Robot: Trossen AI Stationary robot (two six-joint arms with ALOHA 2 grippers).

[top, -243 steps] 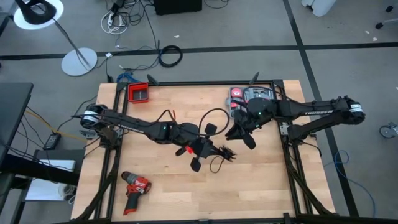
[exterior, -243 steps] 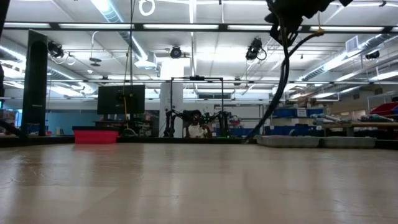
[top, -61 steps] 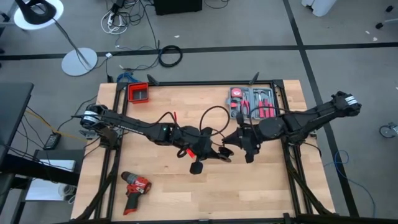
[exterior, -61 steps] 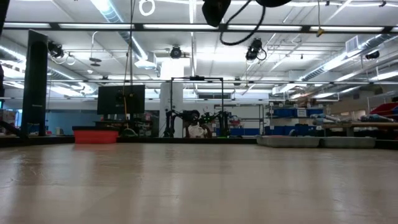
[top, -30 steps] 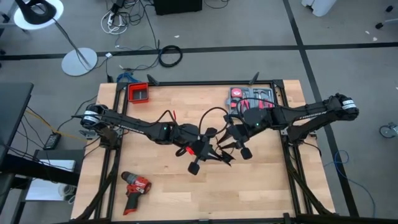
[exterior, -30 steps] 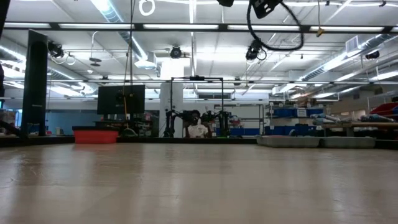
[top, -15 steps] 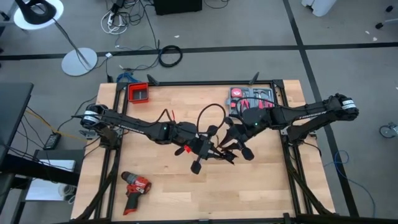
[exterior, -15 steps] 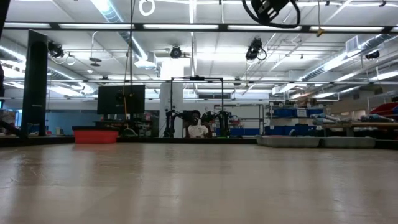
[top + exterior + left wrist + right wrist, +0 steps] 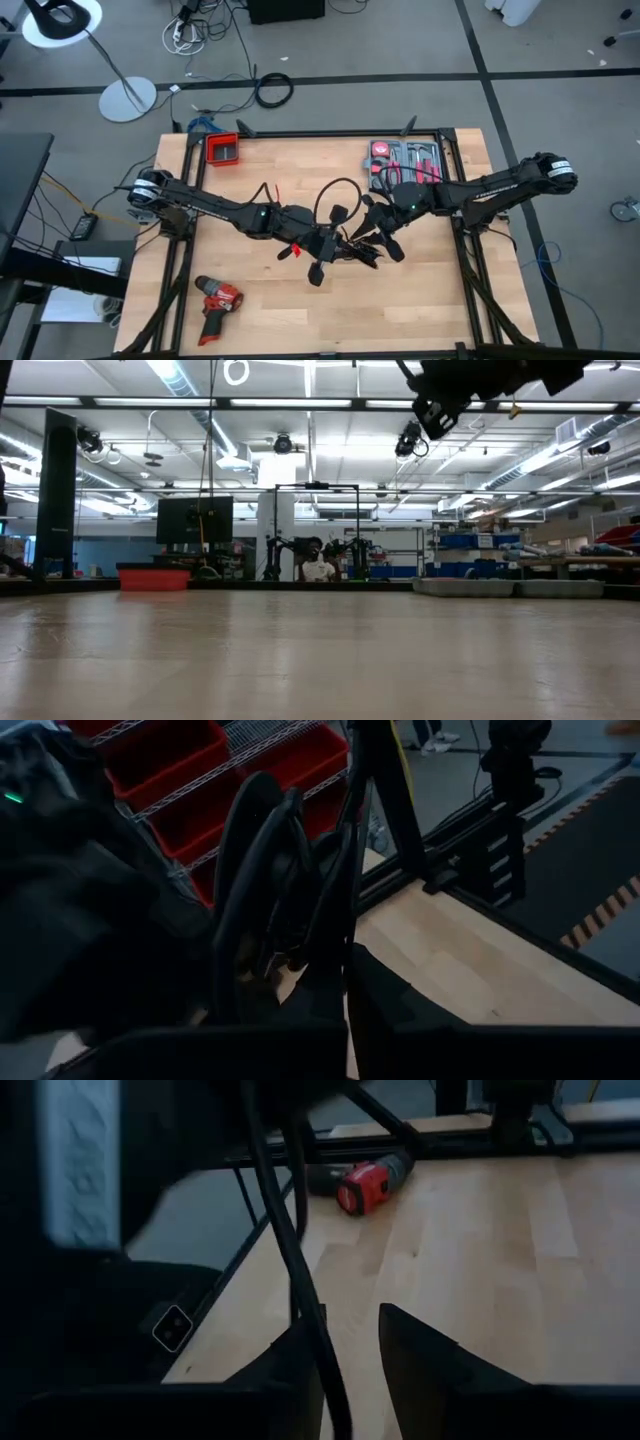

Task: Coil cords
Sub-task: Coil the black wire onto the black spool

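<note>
The thin black cord (image 9: 336,196) is held above the middle of the table and is bunched at my grippers. My left gripper (image 9: 330,252) comes from the left and is shut on a bundle of the cord's loops (image 9: 283,870). My right gripper (image 9: 374,243) comes from the right, close beside it, with its fingers apart. One strand of the cord (image 9: 300,1295) runs down between them. A dark gripper (image 9: 462,388) shows at the top of the low view, well clear of the tabletop. My left gripper pinches several strands of the coiled cord (image 9: 290,945) together between its two fingers. The loops stand out beyond the fingertips, lifted clear of the table. My right gripper has a strand running along the inner side of one finger (image 9: 300,1365); whether it touches, I cannot tell.
A red drill (image 9: 218,299) lies near the table's near left corner and also shows in the right wrist view (image 9: 370,1180). A red bin (image 9: 222,150) sits at the far left and a red tool case (image 9: 405,160) at the far right. A thicker cable ring (image 9: 273,90) lies on the floor beyond.
My right gripper has shifted a little toward the near edge and closer to my left gripper. My left gripper has turned slightly while holding the bundle. The cord's free loop has drawn in smaller and nearer the left gripper.
</note>
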